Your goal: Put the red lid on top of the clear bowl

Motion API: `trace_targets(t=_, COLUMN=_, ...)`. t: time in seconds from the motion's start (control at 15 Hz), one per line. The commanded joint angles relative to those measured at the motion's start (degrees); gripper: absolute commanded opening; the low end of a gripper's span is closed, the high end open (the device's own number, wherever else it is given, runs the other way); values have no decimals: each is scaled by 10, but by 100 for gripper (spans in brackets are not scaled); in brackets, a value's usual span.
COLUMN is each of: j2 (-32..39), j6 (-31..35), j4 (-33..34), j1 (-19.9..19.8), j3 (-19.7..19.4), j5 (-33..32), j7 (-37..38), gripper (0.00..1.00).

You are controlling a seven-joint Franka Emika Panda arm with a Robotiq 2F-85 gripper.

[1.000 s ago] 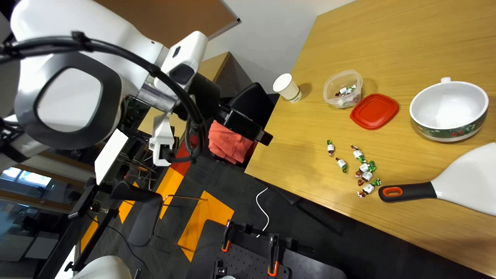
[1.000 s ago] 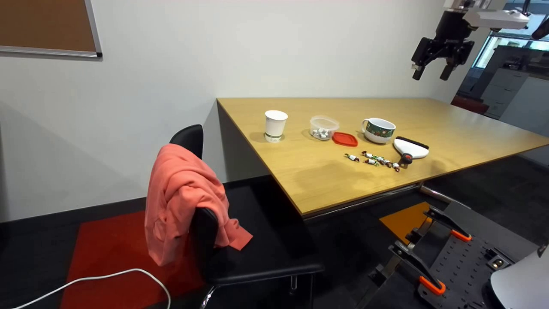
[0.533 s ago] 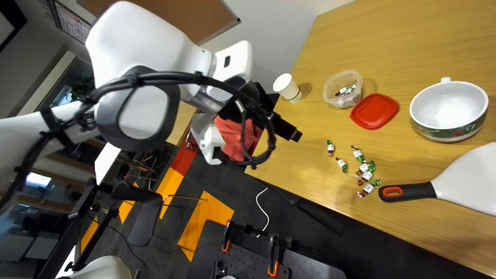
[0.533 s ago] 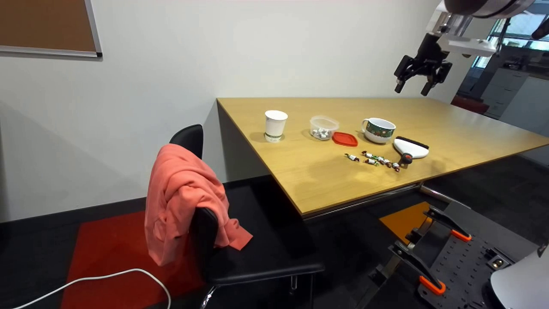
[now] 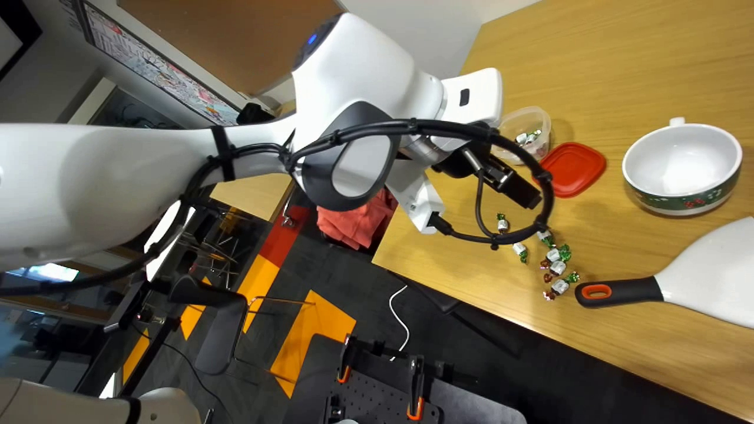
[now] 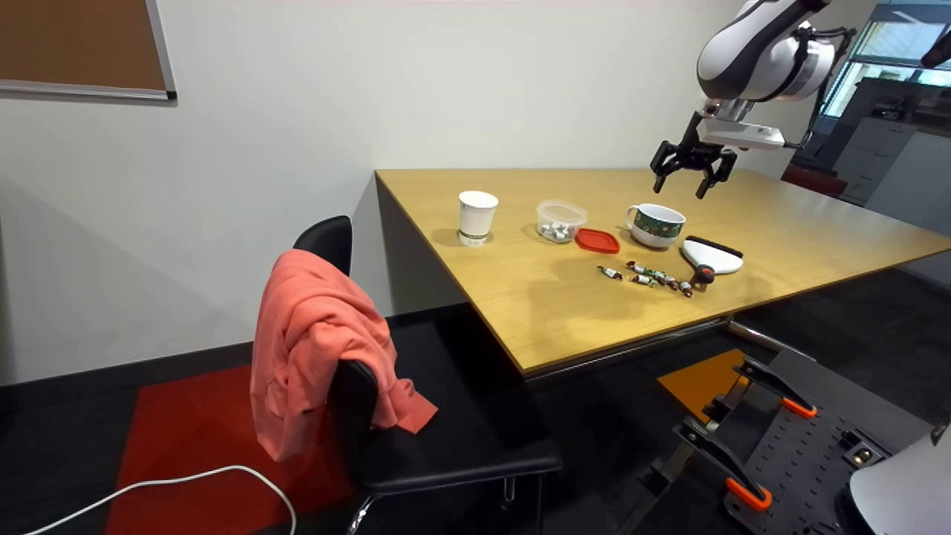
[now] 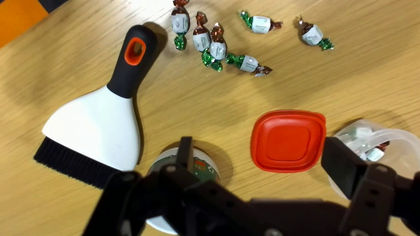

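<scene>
An exterior view alone shows the white paper cup (image 6: 476, 217). Your black pincer (image 6: 680, 189) gapes; the clear plastic bowl (image 7: 398, 134) holds candies (image 7: 375, 154).

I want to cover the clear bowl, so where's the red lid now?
In the wrist view, the red lid lies right of centre, between the mug and the clear bowl.

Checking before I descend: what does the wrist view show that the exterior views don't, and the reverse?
Only the wrist view: the red lid framed by the open gripper.
Only the exterior views: the robot arm, the sweater and, in an exterior view, the paper cup.
Shared: the red lid itself, candies, clear bowl, mug, brush and table.
</scene>
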Motion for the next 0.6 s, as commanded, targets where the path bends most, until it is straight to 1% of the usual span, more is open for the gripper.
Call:
trace_targets(t=0.0, j2=14, j6=-1, j4=10, j1=2, j3=-3, j5=0, j7=1, gripper=100)
trace_targets(t=0.33, j2=14, j6=-1, j4=10, j1=3, j3=-2, j5=0, j7=1, gripper=100)
trace_targets(t=0.47, j2=34, j6=20, j4=20, j1=2, j3=1, j5=6, j7=-1, gripper=100)
trace_targets(t=0.53, j2=48, j6=30, j4=27, j1=-3, j3=6, j5=18, j7=-12, gripper=100)
